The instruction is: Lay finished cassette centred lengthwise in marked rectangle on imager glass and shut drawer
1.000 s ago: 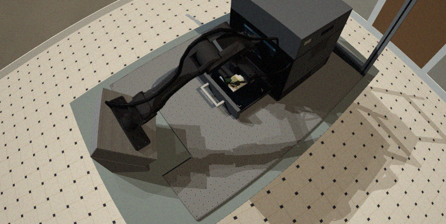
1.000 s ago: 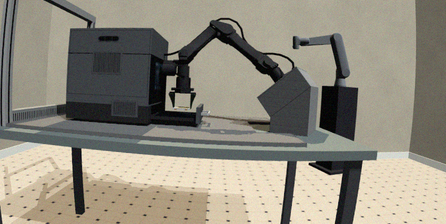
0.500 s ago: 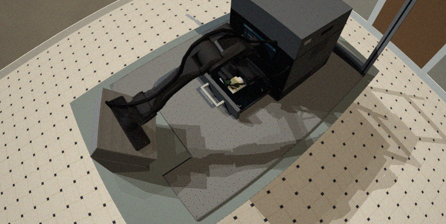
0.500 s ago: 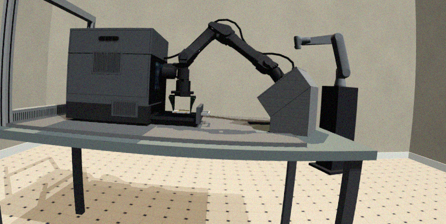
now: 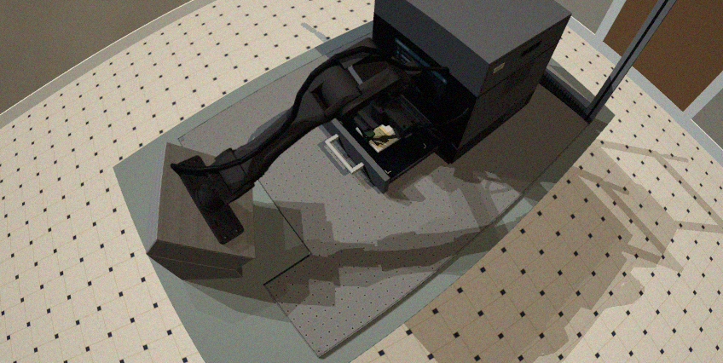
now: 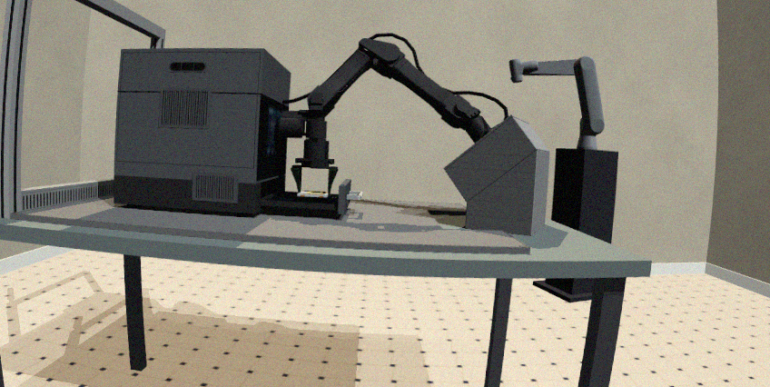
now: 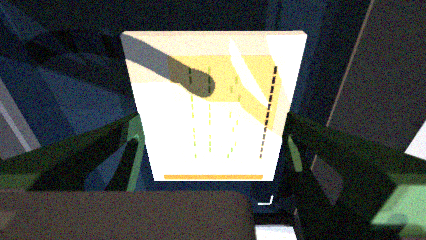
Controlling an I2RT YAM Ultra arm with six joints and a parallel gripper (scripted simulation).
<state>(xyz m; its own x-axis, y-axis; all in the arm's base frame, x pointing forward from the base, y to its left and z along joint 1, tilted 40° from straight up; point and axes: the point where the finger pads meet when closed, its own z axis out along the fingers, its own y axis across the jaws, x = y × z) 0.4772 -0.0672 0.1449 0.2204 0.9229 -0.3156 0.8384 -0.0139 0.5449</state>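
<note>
The gel imager IM is a dark box at the back of the table, also in the side view. Its drawer stands pulled out, with a white handle on the front. My gripper is shut on the cassette FINISHED, a pale plate with yellow gel and dashed lanes. I hold it flat and low over the dark glass in the drawer. In the overhead view the cassette shows under my wrist. One white corner mark shows below it.
The arm's angled base block stands at the table's front left. A second grey arm on a dark post stands at the table's right end. A metal frame rises behind IM.
</note>
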